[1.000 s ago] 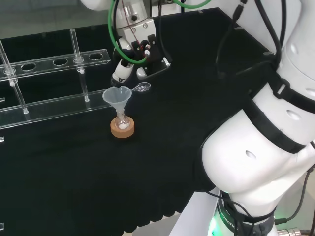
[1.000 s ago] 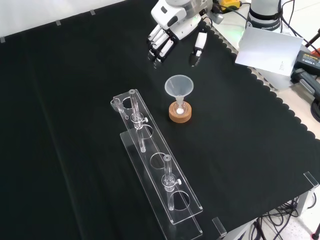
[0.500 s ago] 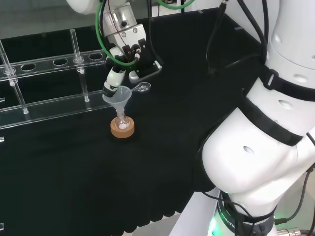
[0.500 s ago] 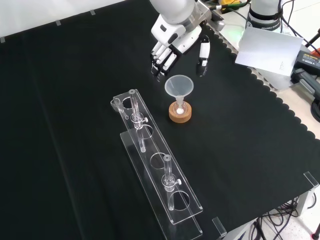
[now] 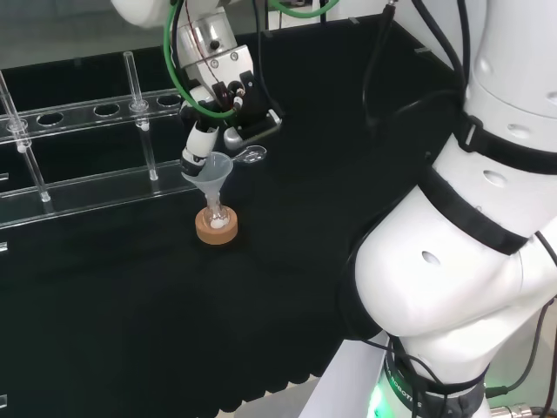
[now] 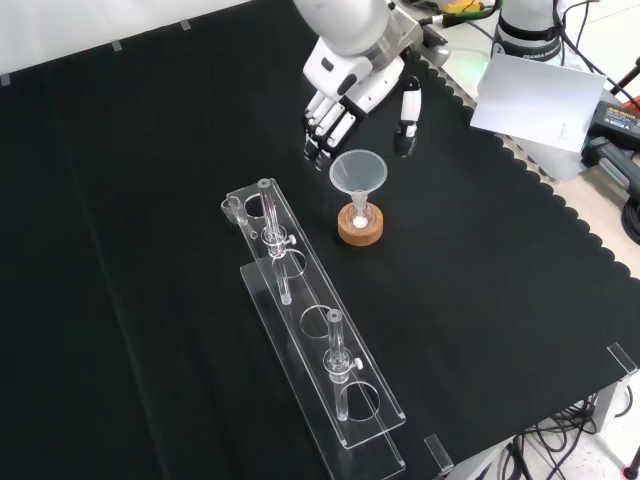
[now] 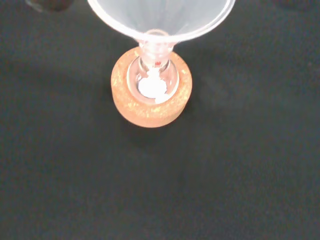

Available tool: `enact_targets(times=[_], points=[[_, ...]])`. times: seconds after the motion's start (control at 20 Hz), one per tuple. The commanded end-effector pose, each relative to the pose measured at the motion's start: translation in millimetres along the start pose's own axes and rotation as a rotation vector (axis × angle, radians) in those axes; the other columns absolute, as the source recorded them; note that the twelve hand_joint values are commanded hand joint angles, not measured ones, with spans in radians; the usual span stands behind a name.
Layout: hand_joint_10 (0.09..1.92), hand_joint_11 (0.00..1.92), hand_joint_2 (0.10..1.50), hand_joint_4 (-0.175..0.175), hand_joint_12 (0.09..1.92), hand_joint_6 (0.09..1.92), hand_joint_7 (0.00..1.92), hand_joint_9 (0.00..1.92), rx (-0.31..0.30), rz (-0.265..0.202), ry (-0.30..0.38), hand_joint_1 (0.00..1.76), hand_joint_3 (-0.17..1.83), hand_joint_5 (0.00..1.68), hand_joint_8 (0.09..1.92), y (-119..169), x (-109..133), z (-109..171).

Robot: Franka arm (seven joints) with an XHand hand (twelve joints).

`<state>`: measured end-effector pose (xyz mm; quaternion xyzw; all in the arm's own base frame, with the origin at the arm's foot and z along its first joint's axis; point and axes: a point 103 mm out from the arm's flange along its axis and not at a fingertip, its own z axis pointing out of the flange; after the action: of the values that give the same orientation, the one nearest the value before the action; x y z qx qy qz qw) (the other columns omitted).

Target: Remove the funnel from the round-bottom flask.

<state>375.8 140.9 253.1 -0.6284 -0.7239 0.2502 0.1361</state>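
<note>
So the funnel (image 6: 358,172) is sitting in the neck of the little round-bottom flask (image 7: 152,82), which rests on a cork ring (image 6: 360,228) next to the clear tube rack (image 6: 318,340). The hand (image 6: 352,92) hangs right behind it in the front view, fingers (image 6: 322,128) and thumb spread, holding nothing.

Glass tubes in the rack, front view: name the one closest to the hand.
The upper tube, at the rack's top end, stands closest to the hand; the other tube stands lower down the rack.
</note>
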Motion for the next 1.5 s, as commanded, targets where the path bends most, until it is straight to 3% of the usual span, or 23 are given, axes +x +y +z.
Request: enact_targets(times=[0.05,0.3,0.8,1.5], points=[[0.87,0.18,0.85,0.023,1.47,0.09,0.0,0.03,0.053,-0.042,-0.002,0.71,-0.17,0.04,0.23,17.1,7.5,15.0],[0.88,0.19,0.84,0.034,1.47,0.09,0.0,0.02,0.075,-0.067,-0.006,0.76,-0.17,0.04,0.2,23.1,6.9,19.5],[0.89,0.22,0.85,0.039,1.48,0.09,0.0,0.02,0.056,-0.047,-0.003,0.83,-0.17,0.06,0.18,30.6,-3.9,27.9],[0.84,0.28,0.86,0.03,1.46,0.09,0.0,0.18,0.065,-0.077,0.011,0.84,-0.17,0.12,0.47,37.4,-4.0,38.3]])
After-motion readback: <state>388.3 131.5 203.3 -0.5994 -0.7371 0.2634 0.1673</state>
